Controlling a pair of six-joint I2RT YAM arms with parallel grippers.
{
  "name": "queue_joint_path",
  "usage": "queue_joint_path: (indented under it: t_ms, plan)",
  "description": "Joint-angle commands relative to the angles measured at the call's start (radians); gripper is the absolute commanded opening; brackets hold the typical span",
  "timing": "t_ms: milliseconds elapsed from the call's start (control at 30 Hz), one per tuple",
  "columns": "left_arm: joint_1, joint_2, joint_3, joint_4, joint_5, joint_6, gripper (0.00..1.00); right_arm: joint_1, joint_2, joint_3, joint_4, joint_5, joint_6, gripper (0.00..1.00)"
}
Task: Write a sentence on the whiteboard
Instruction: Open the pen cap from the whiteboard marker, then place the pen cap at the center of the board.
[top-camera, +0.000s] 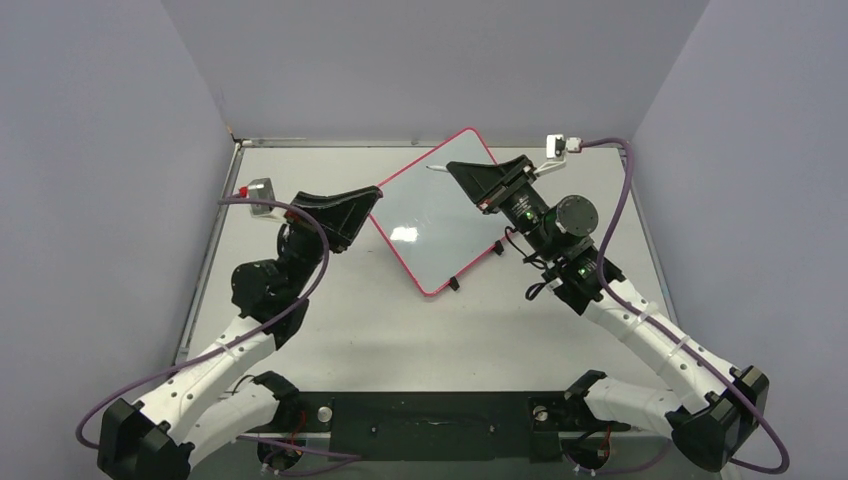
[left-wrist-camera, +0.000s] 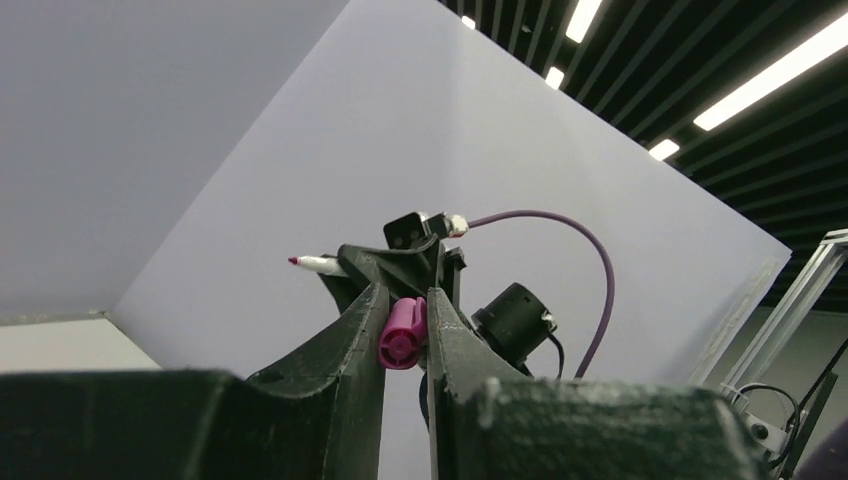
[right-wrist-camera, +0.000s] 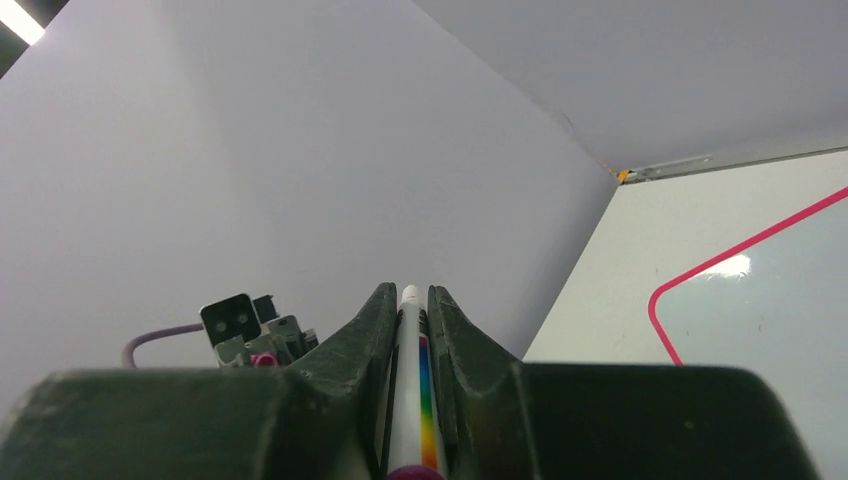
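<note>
**Cap in one hand, pen in the other, both over the board**

Checking in from the remote station, going left to right.

The left hand (top-camera: 376, 192) sits out over the left side of the worktop (top-camera: 350, 320), and from the top camera its tips line up with the left rim of the whiteboard (top-camera: 435, 215). I can't tell from that view whether it touches the rim or hangs above it. On its own wrist cam the two fingers are pinched nearly together on a small magenta cap (left-wrist-camera: 400, 340), which sits between them a little back from the tips with its closed end facing the camera.

The whiteboard lies flat mid-worktop, a bit toward the far side and turned like a diamond, one corner pointing at the far wall and one at the arm bases. It has a red-pink rim and a bright patch of glare on its left half. Two little black bits (top-camera: 453, 284) sit on its near-right edge; they're too small for me to say what they are.

The right hand (top-camera: 452, 167) is over the far-right part of the board, pointing left. Its fingers are clamped tight on a white marker (right-wrist-camera: 408, 400) with a rainbow stripe down the barrel. The marker is uncapped, and its reddish tip pokes out past the fingertips near the board's far corner. How high the tip is above the surface I can't judge.

The two hands face each other across the board, well apart.
</note>
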Motion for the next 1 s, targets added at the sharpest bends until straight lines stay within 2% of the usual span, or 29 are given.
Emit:
queue_joint_path:
  t_ms: [0,67,133,167,200,233,267,300,333,400,467,600,800,933,967]
  plan:
    - [0.019,-0.052,0.023,0.0,-0.028,0.043,0.0,-0.011,-0.038,-0.019,0.032,0.035,0.013,0.0]
    - [0.028,-0.084,0.033,-0.119,-0.044,0.061,0.0,-0.023,-0.046,-0.021,0.005,0.035,-0.001,0.0]
    - [0.034,-0.135,0.054,-0.457,-0.116,0.105,0.0,-0.031,-0.073,-0.025,-0.036,0.053,-0.032,0.0]
    - [0.034,-0.172,0.076,-0.562,-0.204,0.144,0.0,-0.038,-0.08,-0.026,-0.053,0.059,-0.057,0.0]
    - [0.034,-0.186,0.085,-0.769,-0.259,0.16,0.0,-0.041,-0.097,-0.03,-0.088,0.074,-0.069,0.0]
    - [0.034,-0.207,0.098,-0.864,-0.367,0.185,0.0,-0.046,-0.104,-0.032,-0.103,0.081,-0.095,0.0]
    - [0.034,-0.21,0.101,-1.061,-0.424,0.192,0.0,-0.048,-0.119,-0.035,-0.137,0.098,-0.107,0.0]
    - [0.035,-0.205,0.107,-1.146,-0.528,0.197,0.0,-0.051,-0.127,-0.037,-0.158,0.108,-0.133,0.0]
    - [0.037,-0.172,0.108,-1.305,-0.571,0.192,0.0,-0.052,-0.144,-0.04,-0.191,0.128,-0.146,0.0]
    - [0.046,-0.131,0.091,-1.456,-0.647,0.186,0.0,-0.055,-0.169,-0.051,-0.232,0.159,-0.18,0.0]
    - [0.05,-0.109,0.043,-1.521,-0.685,0.146,0.0,-0.058,-0.189,-0.06,-0.268,0.19,-0.208,0.0]
    - [0.053,-0.143,-0.12,-1.461,-0.681,0.111,0.0,-0.064,-0.217,-0.064,-0.318,0.215,-0.251,0.0]
    - [0.066,-0.121,-0.159,-1.429,-0.707,0.109,0.0,-0.067,-0.236,-0.073,-0.37,0.235,-0.288,0.0]
    - [0.089,-0.06,-0.152,-1.434,-0.692,0.119,0.1,-0.069,-0.249,-0.083,-0.413,0.265,-0.324,0.0]
    - [0.094,-0.042,-0.153,-1.424,-0.683,0.123,0.17,-0.068,-0.253,-0.085,-0.426,0.275,-0.33,0.0]
